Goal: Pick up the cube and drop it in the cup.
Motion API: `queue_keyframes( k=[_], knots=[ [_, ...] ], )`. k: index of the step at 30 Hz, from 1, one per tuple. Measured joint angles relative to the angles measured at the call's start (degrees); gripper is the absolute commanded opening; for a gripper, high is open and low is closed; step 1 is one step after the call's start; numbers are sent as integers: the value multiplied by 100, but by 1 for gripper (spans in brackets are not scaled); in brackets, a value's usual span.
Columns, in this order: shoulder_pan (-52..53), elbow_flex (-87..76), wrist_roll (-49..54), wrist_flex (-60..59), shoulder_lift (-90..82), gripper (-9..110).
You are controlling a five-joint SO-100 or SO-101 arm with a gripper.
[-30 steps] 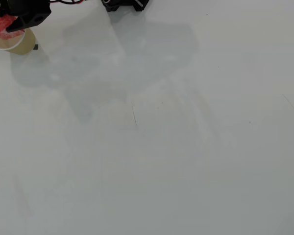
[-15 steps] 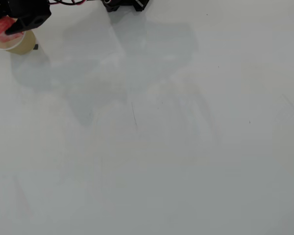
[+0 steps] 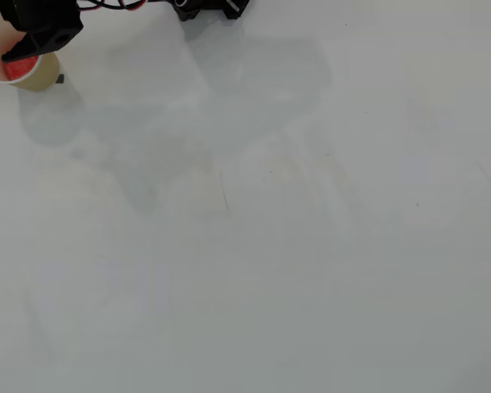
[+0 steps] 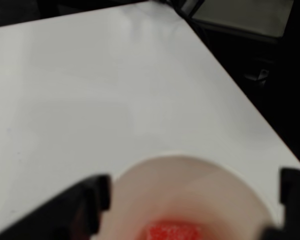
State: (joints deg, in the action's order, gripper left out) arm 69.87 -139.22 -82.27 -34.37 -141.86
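- At the top left corner of the overhead view, the cup (image 3: 34, 75) is standing upright on the white table (image 3: 311, 246), with its left side running off the frame edge.
- Inside the cup, the cube (image 3: 18, 69) is lying against the white inner wall, free of any grip; only part of its red face is showing past the black arm.
- Over the cup's mouth, the gripper (image 3: 20, 45) is hanging, its black body covering the upper part of the rim in the overhead view.
- Seen from the wrist view, the gripper (image 4: 195, 210) is hovering with its jaws spread wide, one dark finger showing at the lower left and the other at the right edge, and the whole width of the cup (image 4: 190, 172) sitting between them.
- Low in the wrist view, the cube (image 4: 172, 232) is showing as a speckled red patch down in the cup, cut off by the bottom edge.
- Neither finger is touching the cube.
- Beside the cup's right flank in the overhead view, a small dark mark (image 3: 59, 79) is sitting on the table.
- Along the top edge of the overhead view, the arm's black base (image 3: 209, 7) is standing, well apart from the cup.
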Motion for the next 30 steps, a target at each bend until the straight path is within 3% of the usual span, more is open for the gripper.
queue_keyframes(
  k=[6,10,15,30],
  knots=[
    [0,0,0,0,53,29],
    [0,0,-9,0,53,11],
    [0,0,-246,44,53,0],
    [-1371,-9,-589,334,-457,0]
  ],
)
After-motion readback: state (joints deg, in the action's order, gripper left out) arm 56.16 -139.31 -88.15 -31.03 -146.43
